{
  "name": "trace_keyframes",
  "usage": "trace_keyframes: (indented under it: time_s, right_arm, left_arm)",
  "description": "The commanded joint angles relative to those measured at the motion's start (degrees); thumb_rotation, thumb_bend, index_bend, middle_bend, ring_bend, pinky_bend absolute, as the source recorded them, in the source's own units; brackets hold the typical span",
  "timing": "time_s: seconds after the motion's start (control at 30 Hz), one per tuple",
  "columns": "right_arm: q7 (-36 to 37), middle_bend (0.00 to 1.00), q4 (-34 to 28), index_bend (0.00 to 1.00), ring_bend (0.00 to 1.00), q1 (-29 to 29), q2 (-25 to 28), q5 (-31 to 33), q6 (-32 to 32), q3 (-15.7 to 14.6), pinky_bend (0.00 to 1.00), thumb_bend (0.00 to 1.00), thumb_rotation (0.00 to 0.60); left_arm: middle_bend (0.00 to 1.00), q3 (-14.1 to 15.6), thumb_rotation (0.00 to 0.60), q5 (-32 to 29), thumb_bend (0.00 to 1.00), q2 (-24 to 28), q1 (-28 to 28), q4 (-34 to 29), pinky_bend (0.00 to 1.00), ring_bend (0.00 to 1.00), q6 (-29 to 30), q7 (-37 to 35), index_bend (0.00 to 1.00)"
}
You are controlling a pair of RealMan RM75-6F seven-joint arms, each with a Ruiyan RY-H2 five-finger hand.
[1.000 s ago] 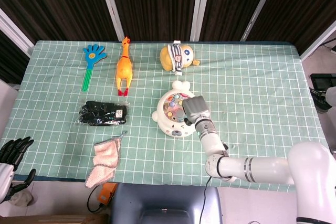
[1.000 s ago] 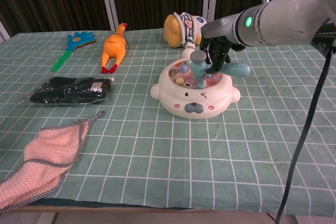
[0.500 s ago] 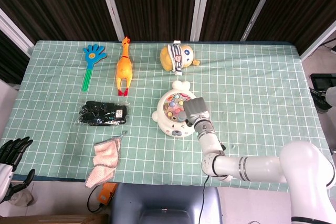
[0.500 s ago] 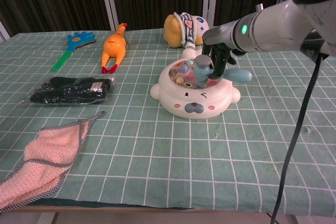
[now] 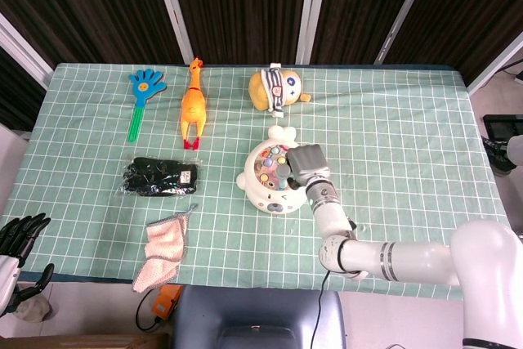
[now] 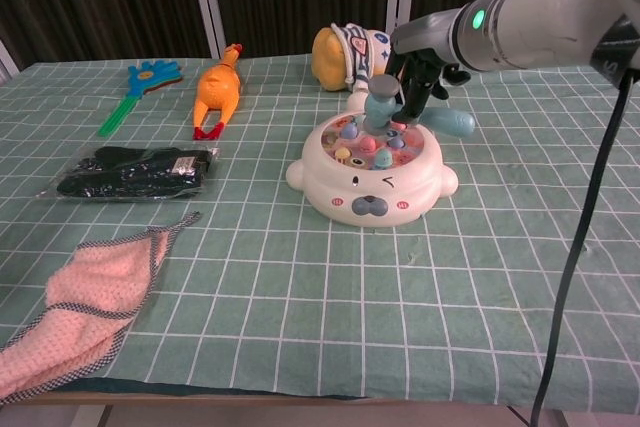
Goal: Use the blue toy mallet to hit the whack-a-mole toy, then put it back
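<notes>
On the green checked tablecloth (image 6: pixel 300 287), the right hand (image 6: pixel 425 77) grasped the blue toy mallet (image 6: pixel 382 102) — its head just above the whack-a-mole toy (image 6: pixel 370 182). The left hand (image 5: pixel 20 234) hung released off the table's edge.

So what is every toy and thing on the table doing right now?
blue toy mallet: held by the right robot hand, head raised just above the moles
whack-a-mole toy: flat on the table
rubber chicken: lying down
blue hand clapper: lying flat
plush doll: lying on its side
black packet: lying flat
pink cloth: crumpled at the table edge
left robot hand: off the table, holding nothing
</notes>
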Motion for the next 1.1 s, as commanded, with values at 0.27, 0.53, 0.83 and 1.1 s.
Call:
trace_keyframes:
  time_s: [0.27,0.53,0.83,1.1]
  right_arm:
    - [-1.0,0.73,6.69,1.0,0.81,2.04,-3.13,4.14,-3.06,0.48,1.0,0.52,0.6]
    - [-3.36,0.73,9.24,1.0,0.81,3.46,-4.45,7.39,-4.19,-0.19,1.0,0.52,0.6]
    - [-3.77,0.73,10.5,1.0,0.81,3.64,-5.09,7.61,-4.06,-0.03,1.0,0.52,0.6]
    - [0.94,0.73,10.5,1.0,0.81,2.02,-4.24,3.07,-3.77,1.94,1.0,0.52,0.6]
  left_arm:
    - [0.04,-0.53,0.6,-1.43,0.43,0.17,-0.34,0.19,0.0,0.0,-0.96,-0.76,0.03]
    - [0.04,-0.73,0.6,-1.85,0.43,0.16,-0.43,0.23,0.0,0.0,-1.25,-0.85,0.03]
    - [0.04,-0.85,0.6,-2.03,0.43,0.14,-0.47,0.27,0.0,0.0,-1.37,-0.97,0.03]
    - [0.04,-0.9,0.6,-2.21,0.43,0.2,-0.44,0.22,0.0,0.0,-1.46,-1.18,0.03]
